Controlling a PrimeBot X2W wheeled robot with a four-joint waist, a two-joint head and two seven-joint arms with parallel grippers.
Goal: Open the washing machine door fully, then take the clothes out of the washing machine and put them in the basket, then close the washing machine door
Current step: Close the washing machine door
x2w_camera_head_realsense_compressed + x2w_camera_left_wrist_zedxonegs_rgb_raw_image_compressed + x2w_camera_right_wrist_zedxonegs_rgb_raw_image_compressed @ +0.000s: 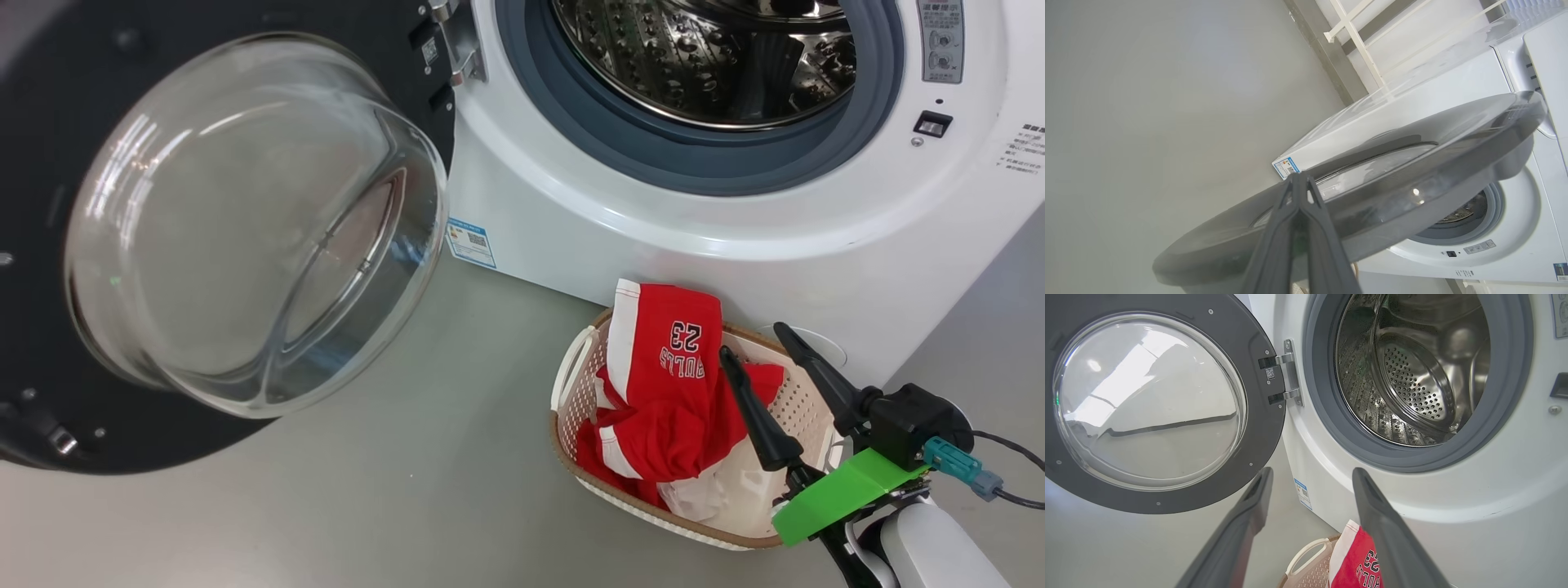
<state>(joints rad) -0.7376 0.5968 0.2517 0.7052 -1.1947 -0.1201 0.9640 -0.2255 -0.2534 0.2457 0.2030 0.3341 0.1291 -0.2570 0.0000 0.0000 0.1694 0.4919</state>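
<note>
The washing machine door stands swung wide open to the left, its clear glass bowl bulging toward me. The washing machine shows a bare steel drum with no fabric visible inside. Red clothes printed "BULLS 23", with some white fabric, lie heaped in the basket on the floor before the machine. My right gripper hovers open just above the basket's right side; in its own view the right gripper points at the machine's front. My left gripper is shut, tips at the door's outer face.
Grey floor stretches in front of the machine and under the open door. A cable trails from my right wrist. A white rack stands beside the machine against the wall.
</note>
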